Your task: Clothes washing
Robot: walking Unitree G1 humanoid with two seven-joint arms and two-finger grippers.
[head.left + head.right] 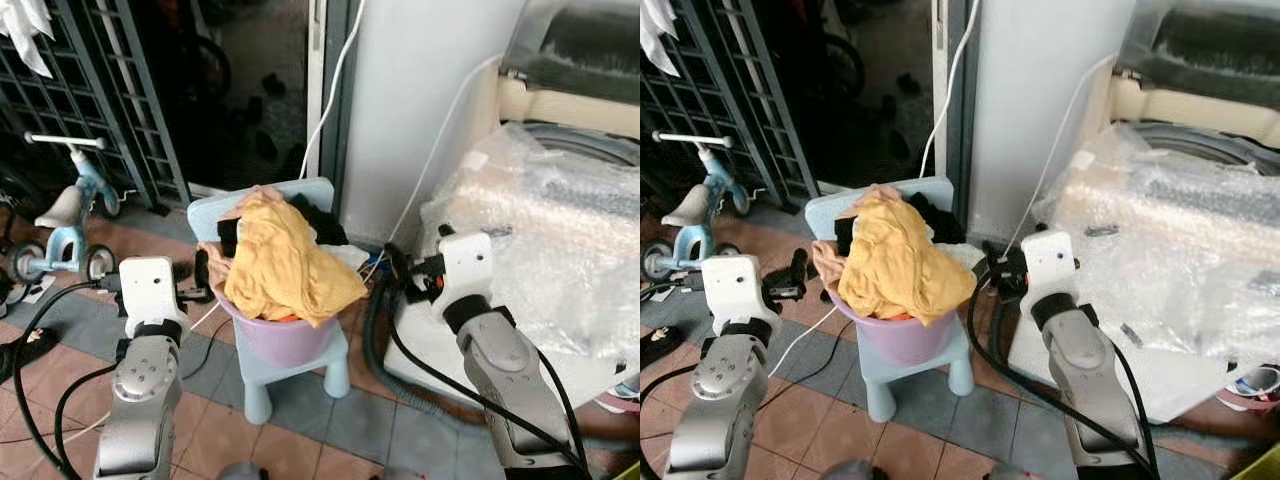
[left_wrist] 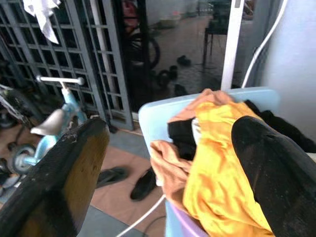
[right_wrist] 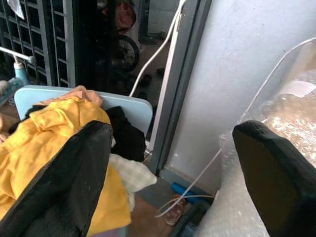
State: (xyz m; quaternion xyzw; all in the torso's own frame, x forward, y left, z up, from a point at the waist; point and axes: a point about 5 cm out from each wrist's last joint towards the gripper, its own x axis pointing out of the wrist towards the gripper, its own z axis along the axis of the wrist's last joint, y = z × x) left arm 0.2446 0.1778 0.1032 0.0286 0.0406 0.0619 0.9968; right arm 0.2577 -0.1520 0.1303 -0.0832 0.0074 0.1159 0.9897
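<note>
Purple basin (image 1: 285, 335) heaped with yellow garment (image 1: 285, 265), flanked by both arms. Left pincer (image 1: 203, 275) nearer, just beside rim, fingers spread, nothing held. Right pincer (image 1: 400, 270) likewise released, slightly farther.

A small pale-blue chair (image 1: 300, 372) is standing on the tiled floor (image 1: 300, 440), carrying a purple basin (image 1: 275, 338) on its seat. Heaped clothes (image 1: 285, 262) are spilling past the basin's rim, resting against the chair's backrest.

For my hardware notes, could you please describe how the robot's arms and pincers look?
Both arms are silver metal with black joint rings, white box-shaped wrist housings and black cables trailing along them. The left pincer and right pincer each have two long black fingers with worn, padded inner faces.
</note>
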